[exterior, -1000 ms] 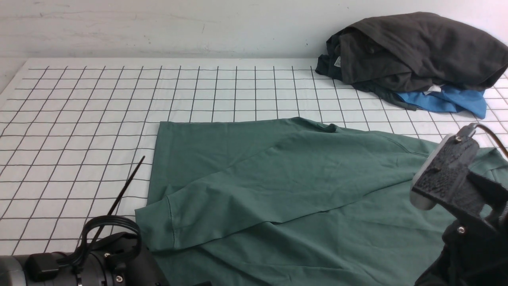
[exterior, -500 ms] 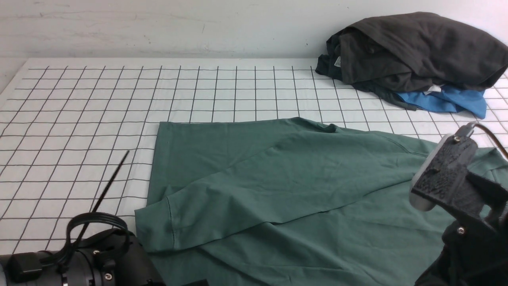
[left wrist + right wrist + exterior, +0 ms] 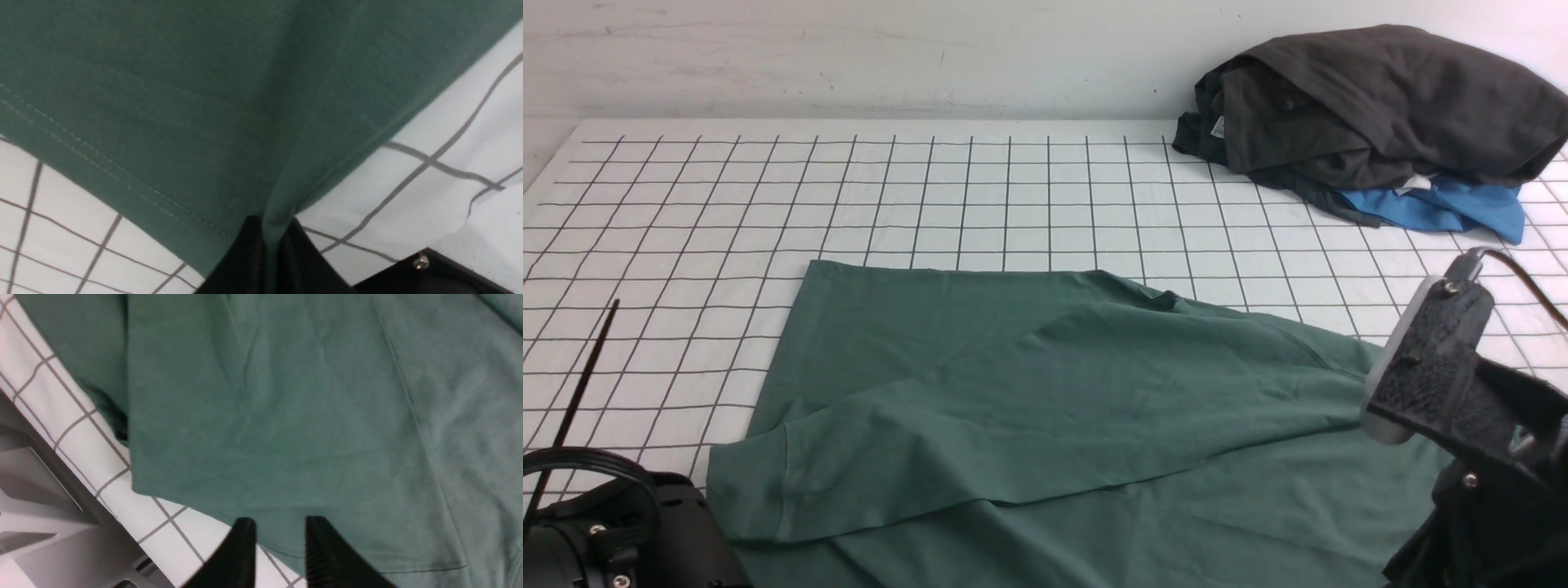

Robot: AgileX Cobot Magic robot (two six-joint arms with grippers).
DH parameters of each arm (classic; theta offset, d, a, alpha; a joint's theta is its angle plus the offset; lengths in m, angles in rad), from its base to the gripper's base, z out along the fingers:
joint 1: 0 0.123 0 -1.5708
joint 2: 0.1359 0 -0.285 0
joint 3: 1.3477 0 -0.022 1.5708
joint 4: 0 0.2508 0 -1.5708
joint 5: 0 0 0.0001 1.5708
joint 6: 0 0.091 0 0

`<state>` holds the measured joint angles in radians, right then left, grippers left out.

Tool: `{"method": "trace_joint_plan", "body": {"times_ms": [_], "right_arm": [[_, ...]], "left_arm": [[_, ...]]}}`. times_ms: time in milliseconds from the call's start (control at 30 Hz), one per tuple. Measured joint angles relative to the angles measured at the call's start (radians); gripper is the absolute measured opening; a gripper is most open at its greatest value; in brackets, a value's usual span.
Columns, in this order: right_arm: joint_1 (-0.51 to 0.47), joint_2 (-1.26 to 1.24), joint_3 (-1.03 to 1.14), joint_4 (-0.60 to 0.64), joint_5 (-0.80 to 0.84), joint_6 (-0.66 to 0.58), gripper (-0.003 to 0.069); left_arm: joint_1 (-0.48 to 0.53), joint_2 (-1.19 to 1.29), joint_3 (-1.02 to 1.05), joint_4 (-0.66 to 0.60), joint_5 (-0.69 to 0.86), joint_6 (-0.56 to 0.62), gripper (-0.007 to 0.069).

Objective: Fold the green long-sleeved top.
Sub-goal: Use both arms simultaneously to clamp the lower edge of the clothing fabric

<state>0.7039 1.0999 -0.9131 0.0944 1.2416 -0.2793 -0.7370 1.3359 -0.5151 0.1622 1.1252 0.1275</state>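
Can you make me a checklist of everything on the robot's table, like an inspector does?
Surface: white cloth with black grid lines covering the table.
Job's things: large dull green long-sleeved cotton top spread on the grid, one sleeve laid across its body, not yet folded up.
Clutter: crumpled dark grey garment piled on a bright blue garment, far right corner, apart from the green top.
Grippers: left jaws shut on the green top's edge; right jaws open over the top near its edge.
Cables: black cable loop on the left arm; thin dark cable at the right wrist.
Surroundings: plain pale wall behind the table.
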Motion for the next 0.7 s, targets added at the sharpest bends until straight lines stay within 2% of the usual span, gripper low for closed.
{"method": "trace_joint_plan", "body": {"times_ms": [67, 100, 167, 200, 233, 267, 433, 700], "right_arm": [[0.000, 0.000, 0.041, 0.000, -0.005, -0.017, 0.0309], [0.000, 0.000, 0.047, 0.000, -0.005, -0.022, 0.0318], [0.000, 0.000, 0.151, -0.006, -0.020, -0.035, 0.0452], [0.000, 0.000, 0.190, -0.011, -0.038, -0.036, 0.0490], [0.000, 0.000, 0.198, -0.012, -0.043, -0.036, 0.0497], [0.000, 0.000, 0.250, -0.029, -0.088, -0.033, 0.0542], [0.000, 0.024, 0.320, -0.088, -0.188, -0.004, 0.0582], [0.000, 0.158, 0.386, -0.217, -0.319, 0.006, 0.0585]], "left_arm": [[0.013, 0.000, 0.001, -0.002, 0.000, 0.002, 0.0002], [0.014, 0.000, 0.001, -0.002, 0.000, 0.002, 0.0002], [0.016, 0.000, 0.001, -0.003, -0.001, 0.002, 0.0002], [0.016, 0.000, 0.001, -0.004, -0.001, 0.002, 0.0002], [0.016, 0.000, 0.001, -0.004, -0.001, 0.002, 0.0002], [0.016, 0.000, 0.001, -0.004, -0.001, 0.002, 0.0002], [0.016, 0.000, 0.002, -0.005, -0.006, 0.002, 0.0002], [0.017, 0.000, 0.002, -0.032, -0.025, 0.002, 0.0002]]}}
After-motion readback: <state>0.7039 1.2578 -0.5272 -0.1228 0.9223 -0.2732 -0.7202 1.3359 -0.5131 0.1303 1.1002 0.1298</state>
